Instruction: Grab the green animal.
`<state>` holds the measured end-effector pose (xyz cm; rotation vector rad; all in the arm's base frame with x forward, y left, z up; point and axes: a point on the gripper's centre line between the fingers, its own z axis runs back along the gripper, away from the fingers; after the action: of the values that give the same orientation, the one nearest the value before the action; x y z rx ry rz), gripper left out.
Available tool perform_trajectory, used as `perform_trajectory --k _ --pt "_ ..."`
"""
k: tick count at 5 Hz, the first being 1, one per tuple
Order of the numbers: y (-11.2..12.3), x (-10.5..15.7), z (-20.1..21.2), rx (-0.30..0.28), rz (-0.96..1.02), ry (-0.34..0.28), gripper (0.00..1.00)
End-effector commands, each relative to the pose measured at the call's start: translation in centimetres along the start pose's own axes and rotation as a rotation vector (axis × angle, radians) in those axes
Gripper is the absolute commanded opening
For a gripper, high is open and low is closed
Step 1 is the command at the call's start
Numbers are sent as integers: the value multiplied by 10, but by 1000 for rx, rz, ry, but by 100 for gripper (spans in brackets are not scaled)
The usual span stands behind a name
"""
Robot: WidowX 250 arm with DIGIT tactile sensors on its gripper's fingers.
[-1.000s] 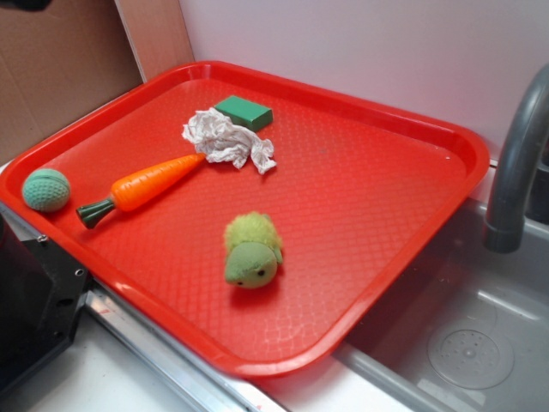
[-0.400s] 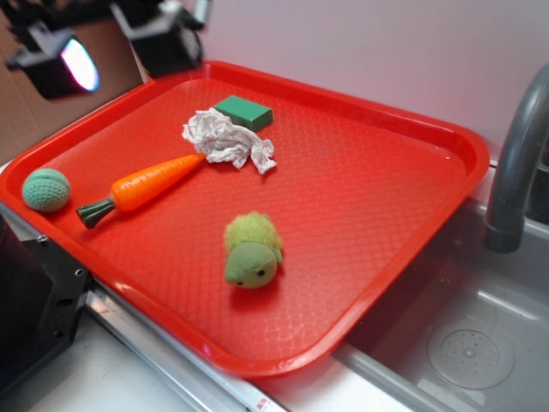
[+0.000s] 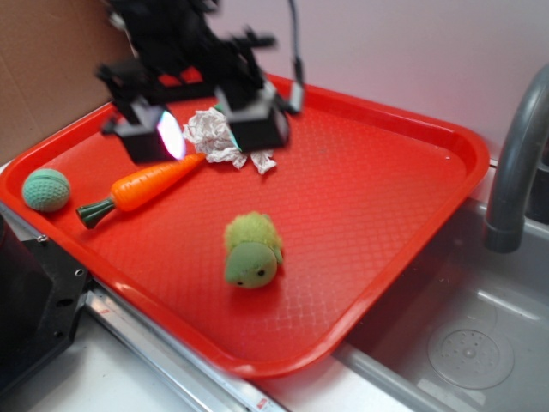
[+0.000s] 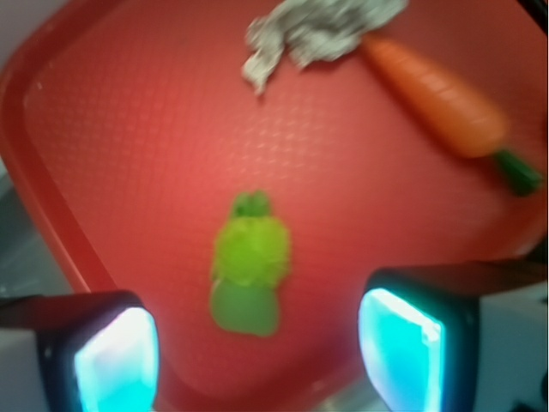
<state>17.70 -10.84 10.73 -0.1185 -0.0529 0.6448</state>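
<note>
Red tray (image 3: 403, 215): it carries every item in the scene and sits beside a grey sink (image 3: 463, 343) with its faucet (image 3: 515, 172).
Green animal (image 3: 252, 250): the fuzzy yellow-green plush lies toward the near-middle of the tray, alone, head toward the near rim; in the wrist view (image 4: 247, 273) it lies below and between the two fingers, not yet touched.
End effector (image 3: 210, 127): jaws spread wide and empty, motion-blurred, hanging above the crumpled paper (image 3: 225, 137) and the tip of the toy carrot (image 3: 146, 184); its glowing pads (image 4: 116, 359) frame the plush from above.
Change: a second ago no arm showed over the tray; a moment later it appeared at the far left corner, and now it has swept in over the far half, hiding the dark green block.
Unmoved: plush, carrot, paper and the teal knitted ball (image 3: 45, 190) lie where they did.
Meaning: the approach is under way and aimed well, but the end effector seems well apart from the plush, with travel and descent to come before closing.
</note>
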Motion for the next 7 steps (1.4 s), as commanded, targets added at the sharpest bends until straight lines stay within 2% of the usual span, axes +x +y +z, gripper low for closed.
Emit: perform_trajectory --k 1,3,4,5,6,7 --pt "-12 -2 -50 65 -17 42 100" --pt "6 -5 -85 153 2 60 100" --pt "5 -5 -88 164 5 54 99" --pt "4 -5 -91 166 13 48 0" --pt "6 -5 -89 160 27 45 0" --pt "5 -2 -67 132 -38 67 0"
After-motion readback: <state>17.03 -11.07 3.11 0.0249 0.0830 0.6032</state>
